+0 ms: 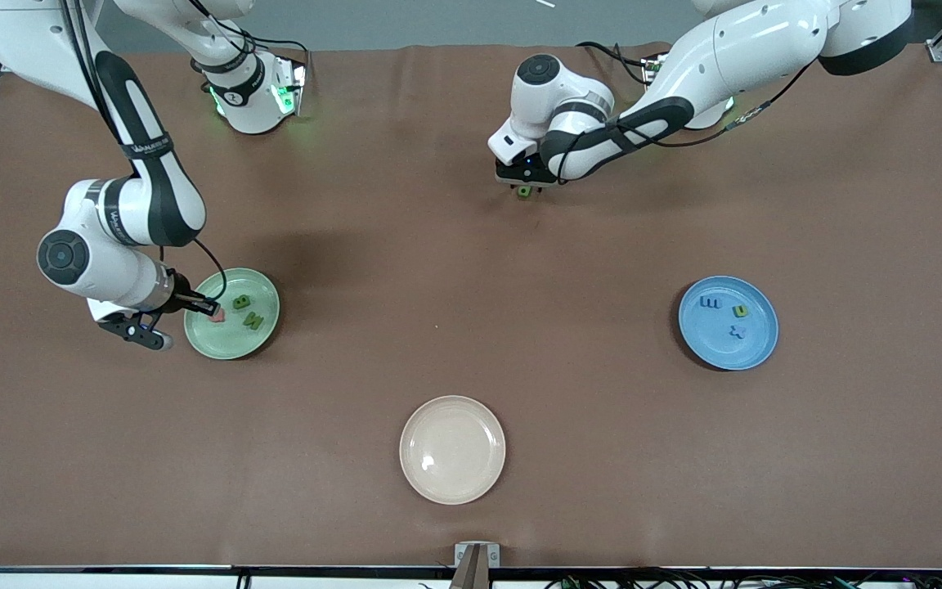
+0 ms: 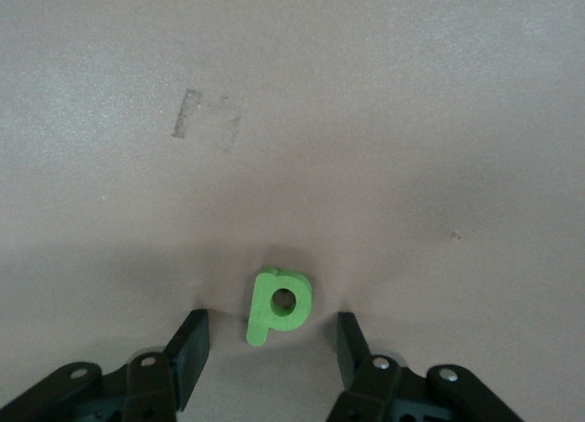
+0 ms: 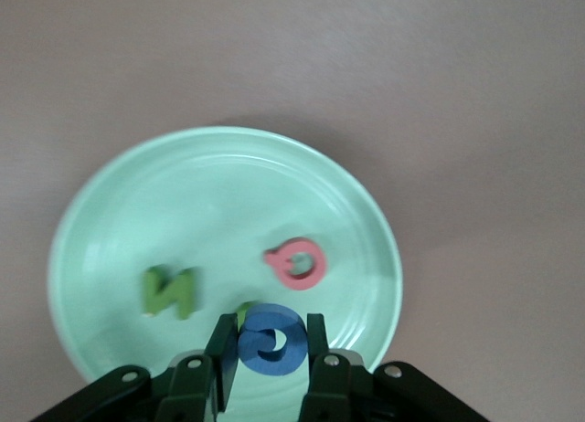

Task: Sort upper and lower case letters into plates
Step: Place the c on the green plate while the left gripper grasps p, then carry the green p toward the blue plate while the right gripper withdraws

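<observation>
A brown mat covers the worktop (image 1: 471, 343), with the arms' bases along one edge and cables along the other. The cream plate (image 1: 452, 449), the landmark here, sits nearest the front camera; the mint green plate (image 1: 232, 313) lies farther from that camera, toward the right arm's end, and the blue plate (image 1: 728, 322) toward the left arm's end. The right hand (image 3: 269, 344), over the mint plate's rim, grips a blue letter (image 3: 270, 340), clear only in its wrist view, above a green N (image 3: 170, 291) and a pink Q (image 3: 295, 262). The left hand (image 2: 267, 351), low on bare mat farther from the camera than the cream plate, has its fingers apart either side of a green p (image 2: 277, 305), not touching it.
</observation>
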{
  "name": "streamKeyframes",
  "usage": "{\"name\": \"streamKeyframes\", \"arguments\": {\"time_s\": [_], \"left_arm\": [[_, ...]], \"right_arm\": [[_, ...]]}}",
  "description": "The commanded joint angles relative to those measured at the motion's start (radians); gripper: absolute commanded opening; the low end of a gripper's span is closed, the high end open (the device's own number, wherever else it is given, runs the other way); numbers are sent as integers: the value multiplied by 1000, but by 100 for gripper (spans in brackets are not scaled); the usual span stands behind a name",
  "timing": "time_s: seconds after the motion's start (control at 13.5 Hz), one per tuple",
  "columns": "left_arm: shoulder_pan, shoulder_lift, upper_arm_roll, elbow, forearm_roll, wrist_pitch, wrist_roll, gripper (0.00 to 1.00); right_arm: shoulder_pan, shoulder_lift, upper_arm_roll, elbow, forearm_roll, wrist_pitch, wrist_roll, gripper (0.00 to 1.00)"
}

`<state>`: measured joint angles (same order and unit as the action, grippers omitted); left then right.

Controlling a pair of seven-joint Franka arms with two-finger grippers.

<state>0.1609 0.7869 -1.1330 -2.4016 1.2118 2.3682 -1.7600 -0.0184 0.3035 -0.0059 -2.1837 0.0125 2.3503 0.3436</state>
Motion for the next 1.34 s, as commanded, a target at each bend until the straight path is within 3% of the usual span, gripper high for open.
{"name": "streamKeyframes", "arguments": {"time_s": [0.0,0.59,0.89,0.96,1.04,1.26], "left_arm": [[-1,0,9,7,20,6,1,43],[-18,0,25,36,22,6,7,40],[-17,-3,32,39,22,6,7,40],[-17,-3,32,39,22,6,8,38],[-17,-3,33,39,22,6,13,33],[-17,-5,38,41,28,6,16,19]], "right_arm": [[-31,-15,23,-47,-17,35,-9,1],[-32,51,23,-45,-17,47,-8,3],[-29,72,23,-42,-14,43,-5,17],[-28,72,23,-41,-14,38,-5,46],[-26,72,23,-36,-14,37,0,99],[-26,68,24,72,-14,-108,-5,100]]}}
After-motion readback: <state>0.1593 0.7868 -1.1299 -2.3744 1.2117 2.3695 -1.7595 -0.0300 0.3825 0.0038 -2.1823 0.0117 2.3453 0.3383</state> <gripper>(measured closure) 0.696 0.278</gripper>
